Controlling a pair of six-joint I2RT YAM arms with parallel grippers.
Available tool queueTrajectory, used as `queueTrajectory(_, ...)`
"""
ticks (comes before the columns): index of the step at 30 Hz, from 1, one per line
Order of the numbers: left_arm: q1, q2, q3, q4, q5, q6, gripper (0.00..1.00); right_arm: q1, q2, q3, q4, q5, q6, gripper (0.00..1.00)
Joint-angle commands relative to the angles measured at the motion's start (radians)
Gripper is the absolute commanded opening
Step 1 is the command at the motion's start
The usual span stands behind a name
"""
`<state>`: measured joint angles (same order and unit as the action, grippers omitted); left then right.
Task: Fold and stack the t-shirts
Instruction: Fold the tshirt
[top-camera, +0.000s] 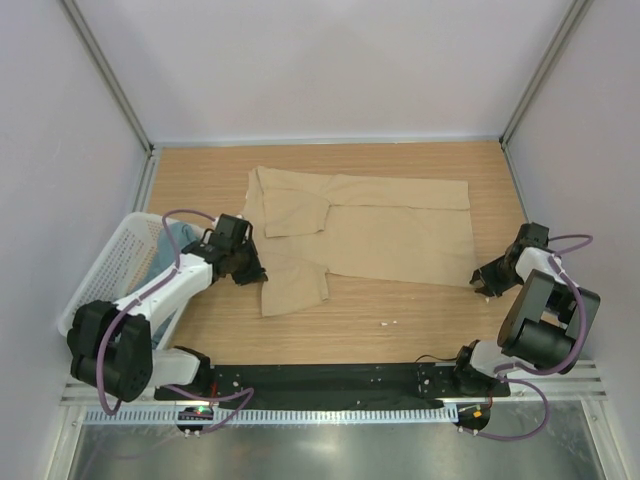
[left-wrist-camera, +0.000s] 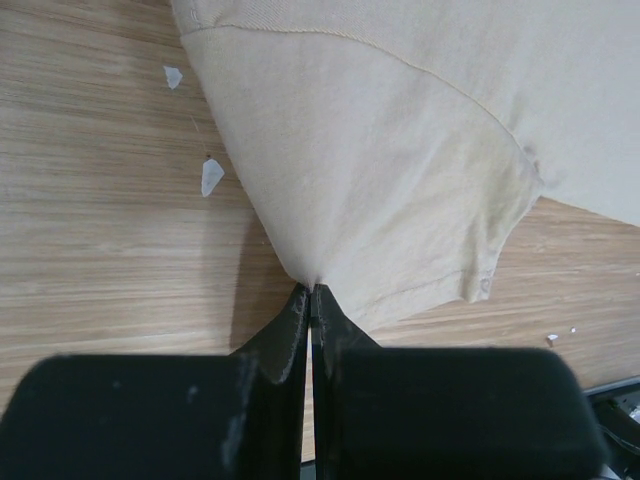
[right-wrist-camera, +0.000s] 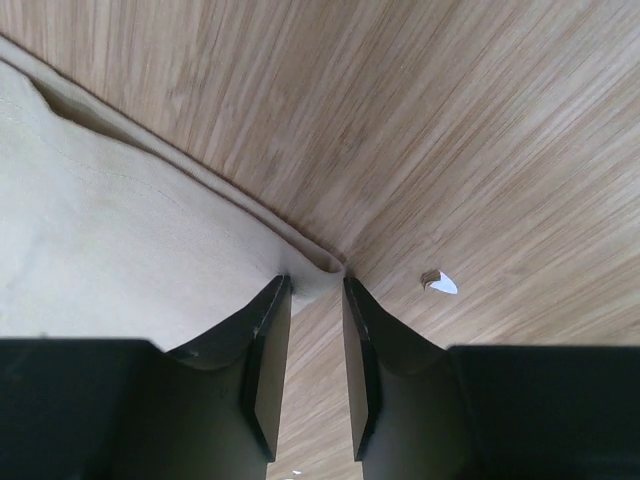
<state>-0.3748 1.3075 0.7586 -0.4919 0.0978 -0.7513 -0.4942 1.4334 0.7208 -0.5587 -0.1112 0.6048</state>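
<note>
At the table's 9 o'clock edge stands a white mesh basket (top-camera: 108, 278), tilted, with the grey-blue t-shirt (top-camera: 177, 240) bunched inside it at its 2 o'clock corner. Just beside the basket, the left gripper (top-camera: 249, 267) is pressed together on a pinch of the tan t-shirt (top-camera: 390, 235), at the edge of the sleeve that lies toward 7 o'clock of the cloth. In the left wrist view the fabric rises from the pinch in a taut cone, and 2 small white scraps (left-wrist-camera: 211, 177) lie on the wood at 11 o'clock of the fingertips.

The tan t-shirt lies spread mid-table (top-camera: 400, 325), its length running from 9 to 3 o'clock, with 1 sleeve folded in over the body.

At the shirt's 4 o'clock corner sits the right gripper (top-camera: 485, 283). Its jaws stand apart, low on the wood, with the hem corner lying between the tips. Another white scrap (right-wrist-camera: 438, 283) lies at 4 o'clock of them.
</note>
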Motion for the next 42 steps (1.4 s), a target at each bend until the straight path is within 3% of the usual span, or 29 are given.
queueTrajectory(1, -0.001, -0.065, 0.035, -0.017, 0.022, 0.009, 0.00, -0.003, 0.007, -0.014, 0.046, 0.022, 0.016, 0.32)
queueTrajectory(9, -0.001, -0.120, 0.019, -0.051, 0.023, 0.013, 0.00, -0.004, 0.053, -0.035, 0.094, 0.019, -0.023, 0.24)
queueTrajectory(14, -0.001, -0.140, 0.001, -0.050, 0.042, 0.012, 0.00, -0.004, 0.056, -0.032, 0.059, 0.042, -0.059, 0.01)
queueTrajectory(28, -0.004, -0.361, -0.084, -0.143, 0.103, -0.069, 0.00, -0.001, -0.168, 0.032, -0.231, 0.107, -0.027, 0.01)
queueTrajectory(35, -0.004, -0.268, 0.027, -0.155, 0.077, -0.050, 0.00, 0.069, -0.142, 0.126, -0.256, 0.148, -0.068, 0.01)
queueTrajectory(42, 0.037, 0.064, 0.405, -0.197, 0.029, 0.030, 0.00, 0.132, 0.025, 0.347, -0.264, 0.159, -0.105, 0.01)
